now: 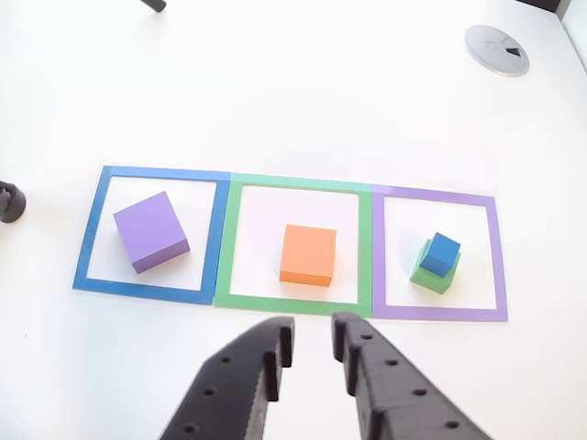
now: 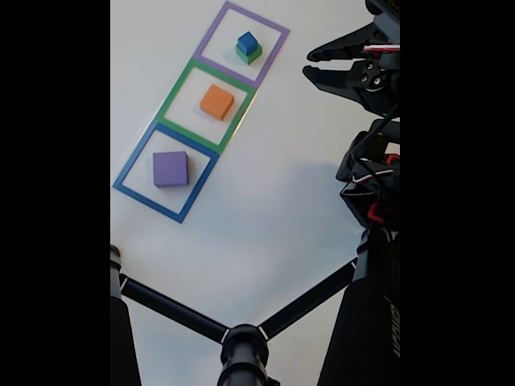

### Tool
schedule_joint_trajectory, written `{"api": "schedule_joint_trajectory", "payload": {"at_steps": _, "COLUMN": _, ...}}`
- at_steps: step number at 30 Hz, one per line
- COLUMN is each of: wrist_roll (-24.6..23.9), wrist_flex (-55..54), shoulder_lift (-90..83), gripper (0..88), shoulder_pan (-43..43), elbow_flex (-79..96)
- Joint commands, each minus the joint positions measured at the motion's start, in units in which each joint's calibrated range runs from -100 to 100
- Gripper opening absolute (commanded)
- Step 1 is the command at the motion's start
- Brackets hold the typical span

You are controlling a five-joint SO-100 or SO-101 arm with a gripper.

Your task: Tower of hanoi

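Three taped squares sit side by side on the white table (image 1: 293,101), running across the middle of the other view. Blue frame (image 1: 88,240) on the left has the purple cube (image 1: 150,230) in it, green frame (image 1: 223,243) in the middle has the orange cube (image 1: 308,254), and the purple frame (image 1: 498,257) on the right holds the green cube (image 1: 429,274) with a small blue cube (image 1: 445,252) stacked on top. Gripper (image 1: 313,341) comes in from the bottom edge, jaws a little apart with nothing between them, hovering just below the green frame. In the fixed view the gripper (image 2: 308,63) is at the upper right, well apart from the frames, and a black tripod (image 2: 241,342) fills the bottom. Round grommet (image 1: 496,48) sits in the upper right of the other view.
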Motion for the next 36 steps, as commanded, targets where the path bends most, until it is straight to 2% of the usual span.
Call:
{"api": "schedule_joint_trajectory", "payload": {"at_steps": 1, "wrist_roll": 0.5, "wrist_flex": -0.8, "shoulder_lift": 0.3, "gripper": 0.0, "shoulder_pan": -0.8, "elbow_flex": 2.6}}
{"api": "schedule_joint_trajectory", "payload": {"at_steps": 4, "wrist_roll": 0.5, "wrist_flex": -3.0, "shoulder_lift": -0.1, "gripper": 1.5, "shoulder_pan": -0.7, "elbow_flex": 7.4}}
{"api": "schedule_joint_trajectory", "payload": {"at_steps": 8, "wrist_roll": 0.5, "wrist_flex": -9.3, "shoulder_lift": -1.2, "gripper": 13.8, "shoulder_pan": 1.2, "elbow_flex": 17.1}}
{"api": "schedule_joint_trajectory", "payload": {"at_steps": 12, "wrist_roll": 0.5, "wrist_flex": -22.3, "shoulder_lift": -3.0, "gripper": 23.2, "shoulder_pan": 3.3, "elbow_flex": 31.6}}
{"api": "schedule_joint_trajectory", "payload": {"at_steps": 19, "wrist_roll": 0.5, "wrist_flex": -52.5, "shoulder_lift": -2.5, "gripper": 36.9, "shoulder_pan": 5.1, "elbow_flex": 54.5}}
{"api": "schedule_joint_trajectory", "payload": {"at_steps": 25, "wrist_roll": 0.5, "wrist_flex": -74.3, "shoulder_lift": 0.2, "gripper": 38.9, "shoulder_pan": 5.4, "elbow_flex": 68.8}}
{"api": "schedule_joint_trajectory", "payload": {"at_steps": 36, "wrist_roll": 0.5, "wrist_flex": -124.8, "shoulder_lift": 18.5, "gripper": 39.2, "shoulder_pan": 6.9, "elbow_flex": 88.8}}
